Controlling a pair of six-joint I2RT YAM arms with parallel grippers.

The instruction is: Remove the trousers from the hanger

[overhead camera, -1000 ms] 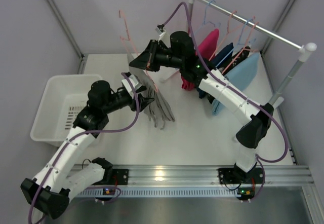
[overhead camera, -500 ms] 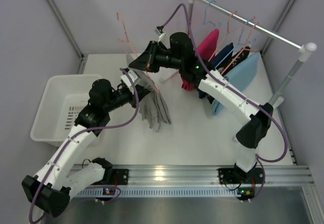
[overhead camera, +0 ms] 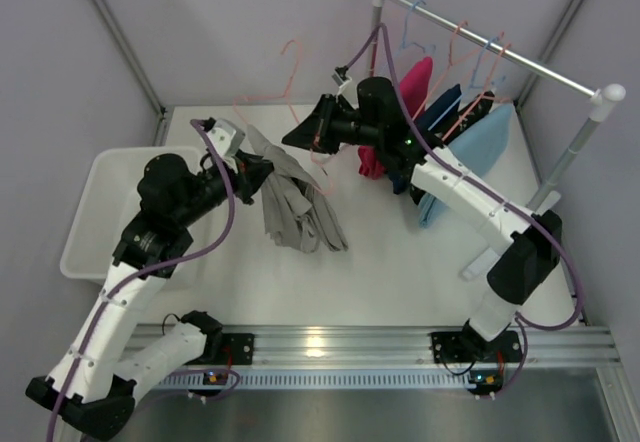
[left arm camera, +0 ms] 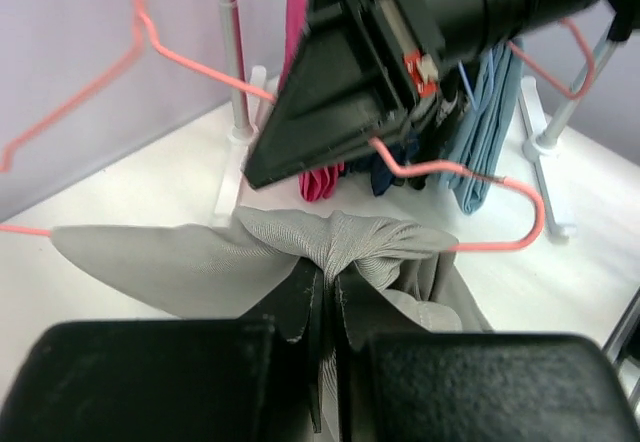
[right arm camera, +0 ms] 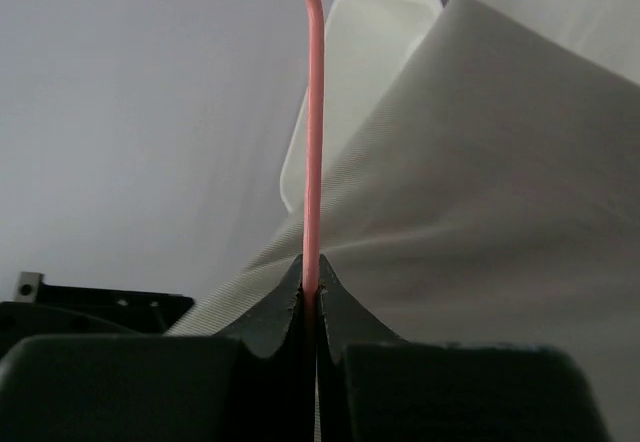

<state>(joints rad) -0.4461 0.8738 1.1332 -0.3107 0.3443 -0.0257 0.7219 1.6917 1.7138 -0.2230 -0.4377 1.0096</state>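
Grey trousers (overhead camera: 295,202): a light grey soft pair folded over the bottom bar of a pink wire hanger (right arm camera: 312,112). They are held above the table (overhead camera: 400,262), left of centre, between the two grippers.
Look: plain matte cloth, bunched into tight creases at the pinch. It fans out flat along the bar on one side, and the legs droop in loose strips.
Long axis: the legs hang from the fold down toward the near edge, and their lower ends seem to rest on the table.
Left gripper (left arm camera: 328,282): clamped narrow on a bunch of the grey cloth right at the fold. It is the nearer arm and already has the cloth.
Right gripper (right arm camera: 310,287): pinched tight on the hanger wire, just beyond the fold and at about the same height as the left gripper.
Key relation: in the left wrist view the bar runs side to side through the fold, with wire showing at both ends. I judge the cloth is not yet off the bar.
Coming move: probably the left arm draws the fold away from the bar, toward the white bin (overhead camera: 90,212) on its own side, while the right holds the hanger.
Risk: the bunched cloth may catch on the wire's bent end.
Sky-blue trousers (overhead camera: 470,157): hanging on the rail (overhead camera: 500,54) at the far right, well apart from both grippers.
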